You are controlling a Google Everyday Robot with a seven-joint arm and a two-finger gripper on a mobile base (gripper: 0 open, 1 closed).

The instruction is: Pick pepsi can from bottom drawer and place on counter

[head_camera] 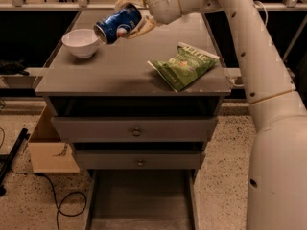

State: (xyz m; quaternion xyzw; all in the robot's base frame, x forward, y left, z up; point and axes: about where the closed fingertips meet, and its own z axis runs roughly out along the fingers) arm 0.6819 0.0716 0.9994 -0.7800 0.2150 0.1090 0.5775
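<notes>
- gripper (125, 17) is up over the back-left of the counter (120, 73), fingers closed around the pepsi can (116, 25), one above the can and one below.
- the can hangs in the air, clear of the counter top and just right of the white bowl (80, 42). the bottom drawer (139, 202) stands open below with nothing in it.
- the can is well tilted. its long axis runs from low-left to high-right, and the silver end faces down-left toward the bowl.
- risk: let go at this tilt, it would likely land on its rim, tip over and roll, perhaps off the counter edge.
- risk: lowering it further left could knock the bowl.
- risk: the green chip bag (184, 66) lies well apart to the right and is little threat.
- my judgement: it needs to be turned upright before release.
</notes>
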